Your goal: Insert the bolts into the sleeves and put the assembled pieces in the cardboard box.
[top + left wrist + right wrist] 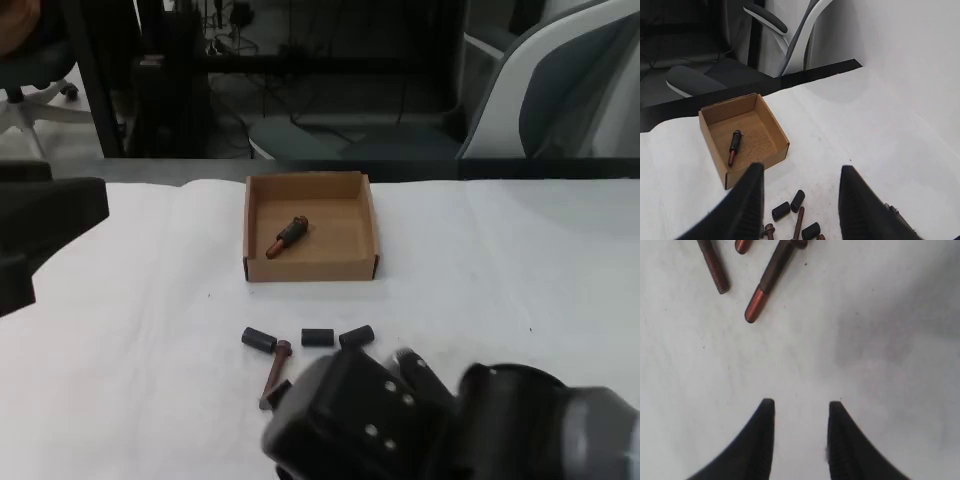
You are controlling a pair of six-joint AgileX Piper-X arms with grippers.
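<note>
The cardboard box [310, 268] stands mid-table with one assembled bolt-and-sleeve piece [285, 236] lying inside. In front of it lie three black sleeves [258, 339], [316, 337], [356, 336] and a reddish bolt [276, 372]. My right arm [400, 420] hangs low over the near edge beside them. Its gripper [801, 404] is open over bare cloth, with three bolts [771, 282], [715, 267], [742, 245] just beyond its tips. My left gripper [801, 169] is open and held high, looking down on the box [760, 159], the assembled piece [734, 146], the sleeves [781, 211] and a bolt [799, 224].
A white cloth [500, 270] covers the bench, with wide bare stretches left and right of the box. My left arm [45, 225] sits at the table's left edge. Office chairs [560, 90] and a dark floor lie beyond the far edge.
</note>
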